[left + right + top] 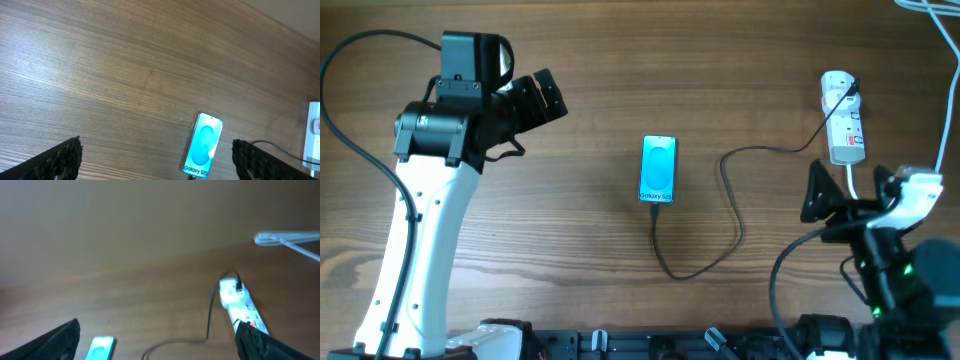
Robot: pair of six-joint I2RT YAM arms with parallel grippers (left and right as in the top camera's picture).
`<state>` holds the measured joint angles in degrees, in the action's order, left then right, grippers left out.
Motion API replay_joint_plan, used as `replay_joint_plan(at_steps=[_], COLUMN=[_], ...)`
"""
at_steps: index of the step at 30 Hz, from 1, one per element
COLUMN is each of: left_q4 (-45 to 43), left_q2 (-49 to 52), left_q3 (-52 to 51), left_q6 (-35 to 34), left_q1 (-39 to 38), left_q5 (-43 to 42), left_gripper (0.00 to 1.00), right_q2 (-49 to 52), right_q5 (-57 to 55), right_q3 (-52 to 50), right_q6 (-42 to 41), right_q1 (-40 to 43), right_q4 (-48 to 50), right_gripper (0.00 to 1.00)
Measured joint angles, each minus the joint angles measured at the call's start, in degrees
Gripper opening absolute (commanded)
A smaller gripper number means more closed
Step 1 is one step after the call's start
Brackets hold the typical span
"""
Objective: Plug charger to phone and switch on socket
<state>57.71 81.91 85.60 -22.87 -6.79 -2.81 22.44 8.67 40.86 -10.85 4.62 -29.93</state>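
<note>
Arms hang over the surface, tools spread wide and holding nothing: my left tool toward the far left corner, my right tool by the right edge. I see the phone in the middle, with the charger at its near end; plugged or not, I can't tell. The switch on the socket is too small to read.

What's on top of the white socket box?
The charger's black plug sits in the socket near one end, and its thin cable runs off to the phone. The holes under the plug are covered, so they cannot be seen.
</note>
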Motion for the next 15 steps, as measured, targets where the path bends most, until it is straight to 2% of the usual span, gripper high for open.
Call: replay_joint_plan(at_steps=[8, 15], left_q4=[0.0, 0.0], left_q2=[0.0, 0.0], left_q3=[0.0, 0.0], left_q6=[0.0, 0.0], left_q1=[0.0, 0.0], left_q5=[0.0, 0.0], left_gripper=[1.0, 1.0], right_q2=[-12.4, -16.5], right_q5=[3.5, 5.3], right_q3=[-14.5, -23.7], right_q6=[5.5, 8.1], right_q1=[0.0, 0.0], right_q4=[13.2, 22.5], right_gripper=[1.0, 1.0])
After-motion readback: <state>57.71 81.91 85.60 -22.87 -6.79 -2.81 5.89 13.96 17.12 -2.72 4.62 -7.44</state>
